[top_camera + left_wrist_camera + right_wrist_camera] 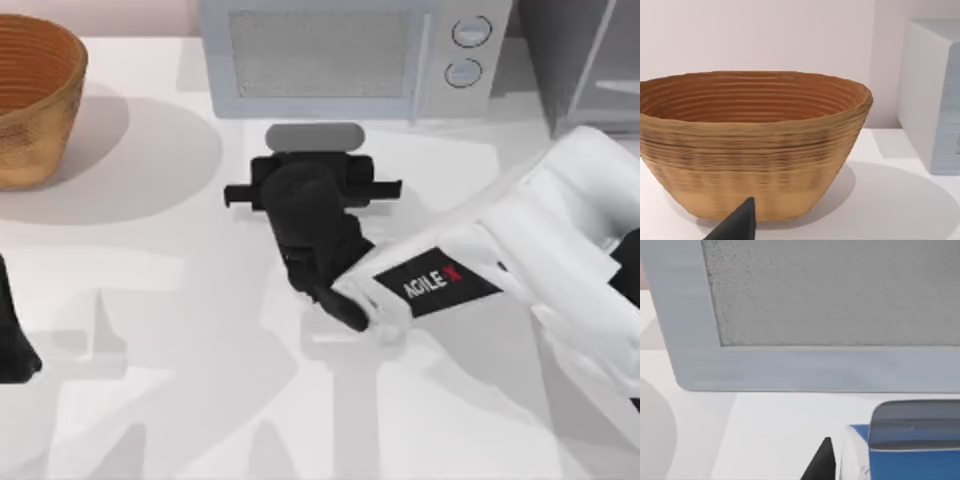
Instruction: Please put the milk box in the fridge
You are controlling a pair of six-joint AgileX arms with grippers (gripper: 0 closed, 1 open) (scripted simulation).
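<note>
The milk box [313, 137] stands just in front of the microwave, and from above I see its grey top. In the right wrist view the milk box [910, 452] is blue with a grey cap. My right gripper [313, 172] is directly in front of the box with its jaws spread wide, open. One dark fingertip [824, 462] stands just beside the carton, with a thin gap between them. The fridge [585, 50] is at the back right corner, grey with a pale framed door. My left gripper [12, 345] is parked at the table's left edge.
The light grey microwave [340, 55] with two round knobs stands at the back centre, close behind the carton. A woven basket [30, 100] sits at the back left and shows large in the left wrist view [750, 145]. My right arm's white links cross the right half of the table.
</note>
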